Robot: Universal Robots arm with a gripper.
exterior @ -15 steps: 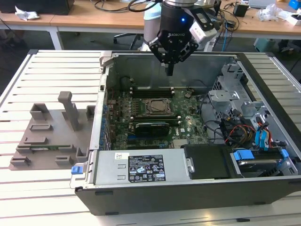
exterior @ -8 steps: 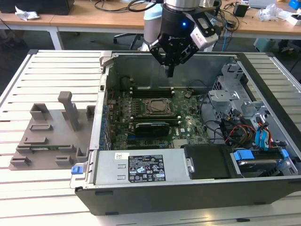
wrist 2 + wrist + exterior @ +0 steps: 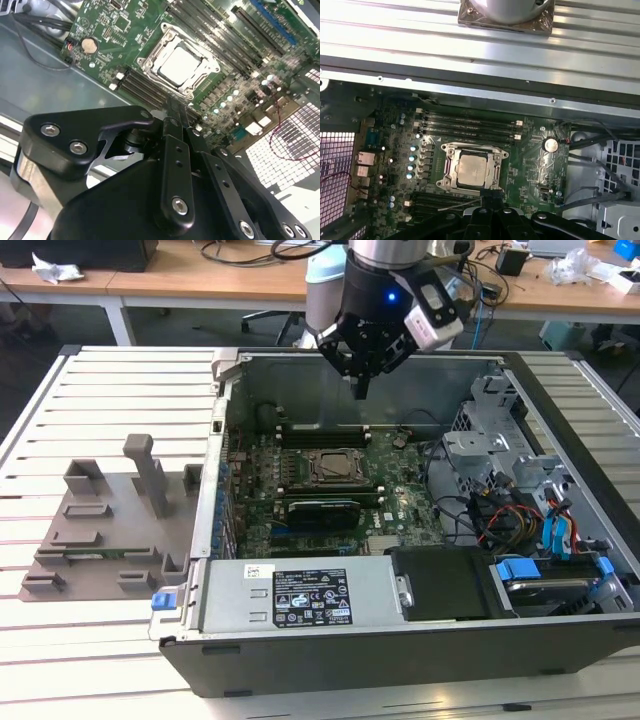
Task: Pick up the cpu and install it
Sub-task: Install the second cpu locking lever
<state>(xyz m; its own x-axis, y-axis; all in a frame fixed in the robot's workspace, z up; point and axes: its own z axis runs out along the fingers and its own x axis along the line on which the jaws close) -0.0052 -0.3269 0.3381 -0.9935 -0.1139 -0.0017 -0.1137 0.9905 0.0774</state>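
We see the open computer case (image 3: 420, 570) from above and in front in the exterior view, from well back, taking in the slatted table (image 3: 90, 380) and the desks behind. The 2 wrist cameras look down past the gripper (image 3: 362, 390) onto the motherboard (image 3: 530, 165), much closer in. The second wrist view looks steeply along the black fingers (image 3: 175, 150); the first wrist view sits higher. All 3 views share the socket frame (image 3: 335, 468) (image 3: 181, 64) (image 3: 474, 167).

Slatted pale table (image 3: 120, 390) underneath; wooden desks (image 3: 180, 280) behind the pincer, strewn with cables (image 3: 240, 250); dark floor (image 3: 60, 325) beneath them.
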